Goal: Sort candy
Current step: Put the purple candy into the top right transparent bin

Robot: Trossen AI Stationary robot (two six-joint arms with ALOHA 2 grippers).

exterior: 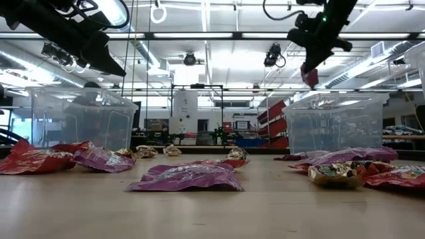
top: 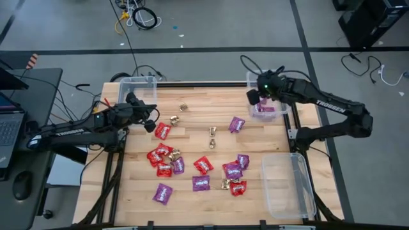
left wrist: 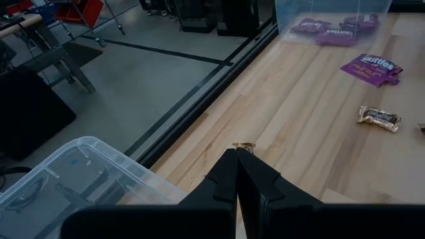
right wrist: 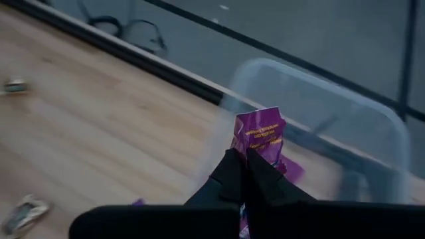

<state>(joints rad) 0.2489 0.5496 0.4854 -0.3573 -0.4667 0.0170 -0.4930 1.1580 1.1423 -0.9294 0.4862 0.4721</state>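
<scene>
Near edge of table: purple packets and red packets lay flat and loose on the wooden table, some overlapping; from table height the nearest purple one sat crumpled and slightly puffed.
Middle of table: a cluster of red packets and gold foil pieces lay left of centre; one gold piece and one purple packet lay apart, farther in.
Empty bin: a clear bin stood at the near right corner, nothing visible in it.
Left gripper: closed, with a sliver of gold foil showing at the tips; it held nothing, the gold piece lying on the table beyond. It hung beside the far-left bin, above the table.
Right gripper: clamped on a purple packet by its upper edge, the packet hanging below the fingertips, raised over the far-right bin.
Far-right bin contents: purple packets already lay inside.
Handling, packets: judged very light, thin and limp; the film looked slick, so a pinch on a crimped end seam or an edge should hold better than one across the puffed middle.
Handling, gold pieces: judged small and firmer, with crinkly foil; a grip across the body or on a twisted end seemed best, and the fingers would need to come down close to the wood.
Risk: overlapping packets could lift together.
</scene>
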